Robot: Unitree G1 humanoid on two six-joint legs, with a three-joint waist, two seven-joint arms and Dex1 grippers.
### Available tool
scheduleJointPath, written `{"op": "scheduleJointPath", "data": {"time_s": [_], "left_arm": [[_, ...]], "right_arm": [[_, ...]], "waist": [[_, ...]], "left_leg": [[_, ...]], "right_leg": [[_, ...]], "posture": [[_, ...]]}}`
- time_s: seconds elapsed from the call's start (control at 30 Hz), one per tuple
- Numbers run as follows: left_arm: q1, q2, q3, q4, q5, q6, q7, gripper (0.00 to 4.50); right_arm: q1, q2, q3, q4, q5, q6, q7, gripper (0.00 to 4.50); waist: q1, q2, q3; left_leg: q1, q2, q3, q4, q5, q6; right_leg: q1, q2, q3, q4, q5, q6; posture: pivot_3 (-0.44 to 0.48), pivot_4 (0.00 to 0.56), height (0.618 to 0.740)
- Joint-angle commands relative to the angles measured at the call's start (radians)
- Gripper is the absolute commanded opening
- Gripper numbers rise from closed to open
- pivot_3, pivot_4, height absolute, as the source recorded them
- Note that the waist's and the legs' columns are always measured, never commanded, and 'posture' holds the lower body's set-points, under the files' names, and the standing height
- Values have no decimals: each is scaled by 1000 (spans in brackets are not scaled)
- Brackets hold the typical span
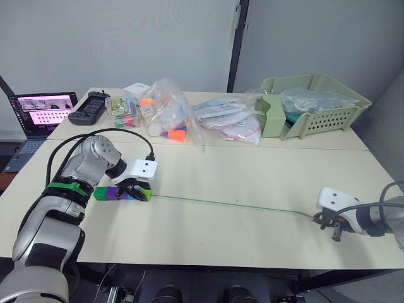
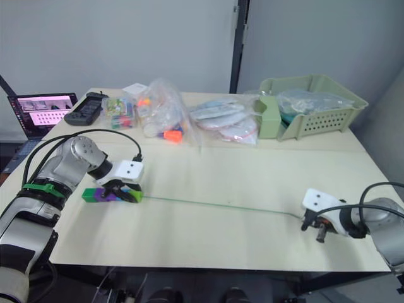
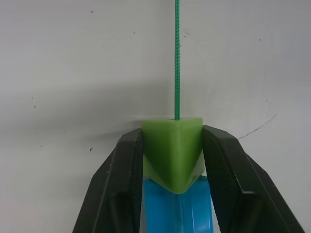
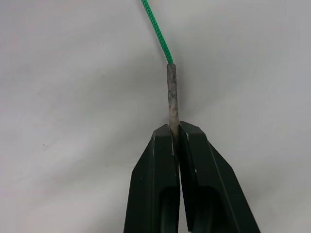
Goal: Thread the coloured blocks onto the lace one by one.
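Observation:
A row of coloured blocks lies on the table at the left: dark green, purple, blue, then lime green. My left gripper is shut on the lime green block, with the blue block right behind it. The green lace leaves the lime block's hole and runs taut across the table to the right. My right gripper is shut on the lace's pale stiff tip, just above the table near its front right edge.
Clear bags of toys and flat plastic packets lie along the back of the table. A pale green basket stands at the back right. A laptop and a black controller sit at the back left.

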Motion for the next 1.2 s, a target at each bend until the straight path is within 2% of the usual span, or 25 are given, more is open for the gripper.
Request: {"op": "scheduleJointPath", "data": {"time_s": [0.03, 0.33, 0.77, 0.83, 0.9, 1.0, 1.07, 1.2], "left_arm": [[15, 34, -5, -56, -22, 25, -9, 1276], [33, 34, 19, -74, -25, 45, -4, 1276], [64, 43, 38, -135, -74, 99, -6, 1276], [63, 50, 32, -138, -76, 101, -8, 2418], [65, 56, 31, -146, -82, 109, -8, 2994], [66, 68, 46, -160, -88, 122, -8, 3990], [66, 75, 62, -169, -103, 137, -7, 4500], [58, 78, 120, -163, -153, 175, 9, 4500]], "right_arm": [[8, 8, -35, 44, -16, -66, -17, 0], [-52, 84, 14, 73, -20, -131, 1, 0], [-101, 111, 83, 81, -35, -142, 108, 0], [-106, 115, 79, 84, -36, -146, 110, 0], [-108, 119, 73, 85, -36, -151, 106, 0], [-119, 115, 49, 57, -4, -125, 124, 1039], [-112, 100, 25, 18, 28, -88, 146, 1681], [-73, 80, -62, -71, 126, 12, 173, 3074]], "waist": [[0, 0, 0], [-6, 0, 0], [-4, 0, 0], [-4, 0, 0], [-5, 0, 0], [-5, 0, 0], [-4, 0, 0], [-2, 0, 0]], "left_leg": [[0, 0, 0, 0, 0, 0], [3, 1, 0, 0, 0, 0], [4, 1, 0, 0, 0, 0], [4, 1, 0, 0, 0, 0], [4, 1, 0, 0, 0, 0], [5, 1, 0, 0, 0, 0], [4, 1, 0, 0, 0, 0], [4, -1, 0, 0, 0, 0]], "right_leg": [[0, 0, 0, 0, 0, 0], [2, 1, 0, 0, 0, 0], [3, 1, 0, 1, 0, 0], [4, 1, 0, 1, 0, 0], [4, 1, 0, 1, 0, 0], [3, 1, 0, 1, 0, 0], [3, 1, 0, 2, 0, 0], [1, -1, 1, 8, 0, 0]], "posture": [[0, 150, 734], [0, 150, 734], [0, 150, 734], [0, 150, 734], [0, 150, 734], [0, 150, 734], [0, 150, 734], [0, 150, 734]]}}
